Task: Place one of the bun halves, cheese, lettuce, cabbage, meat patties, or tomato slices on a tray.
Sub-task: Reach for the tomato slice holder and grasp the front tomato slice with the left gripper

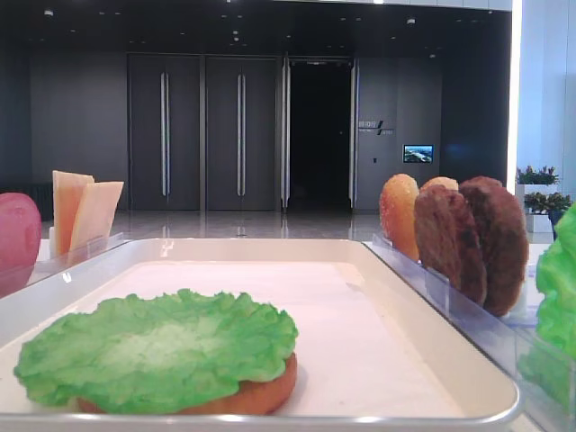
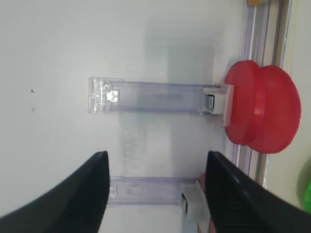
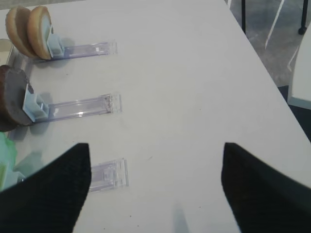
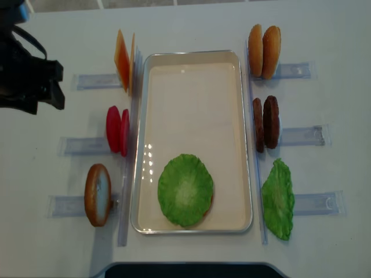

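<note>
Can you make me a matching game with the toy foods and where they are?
Things:
1. bright green ruffled lettuce leaf
2. flat round red tomato slices
3. dark brown rough meat patties
4. thin pale orange cheese slices

Places:
A. standing in the rack left of the tray, far end
B. lying inside the big white metal-rimmed tray, on top of an orange bun half
C. standing in the middle rack right of the tray
D. standing in the middle rack left of the tray

Pairs: 1-B, 2-D, 3-C, 4-A
</note>
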Robot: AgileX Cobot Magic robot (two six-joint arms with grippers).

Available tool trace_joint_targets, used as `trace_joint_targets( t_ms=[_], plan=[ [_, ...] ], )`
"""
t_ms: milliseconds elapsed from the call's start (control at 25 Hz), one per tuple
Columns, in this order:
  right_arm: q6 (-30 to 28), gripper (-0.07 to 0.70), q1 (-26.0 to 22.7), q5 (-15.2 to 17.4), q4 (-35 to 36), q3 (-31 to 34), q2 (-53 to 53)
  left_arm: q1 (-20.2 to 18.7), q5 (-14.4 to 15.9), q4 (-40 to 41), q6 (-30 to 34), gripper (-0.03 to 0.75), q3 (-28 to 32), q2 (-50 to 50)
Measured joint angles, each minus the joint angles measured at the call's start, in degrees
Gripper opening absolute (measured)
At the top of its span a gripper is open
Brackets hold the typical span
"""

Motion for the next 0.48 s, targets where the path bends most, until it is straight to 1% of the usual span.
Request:
trace_joint_targets(
  t_ms=[160, 280, 400, 480],
  plan=[
    [0.0, 0.554, 0.0, 0.0, 0.0, 0.0, 0.0, 0.0, -0.5, 0.0, -1.0, 0.471, -1.1, 2.8],
    [0.0, 0.554, 0.0, 0.0, 0.0, 0.0, 0.0, -1.3, -1.0, 0.6, -2.3, 0.471, -1.3, 3.7],
    [0.0, 0.554, 0.0, 0.0, 0.0, 0.0, 0.0, -4.3, -1.3, 1.3, -5.4, 0.471, -1.3, 4.4],
    [0.0, 0.554, 0.0, 0.0, 0.0, 0.0, 0.0, -7.4, -1.8, 1.7, -7.5, 0.471, -1.3, 4.7]
  ],
)
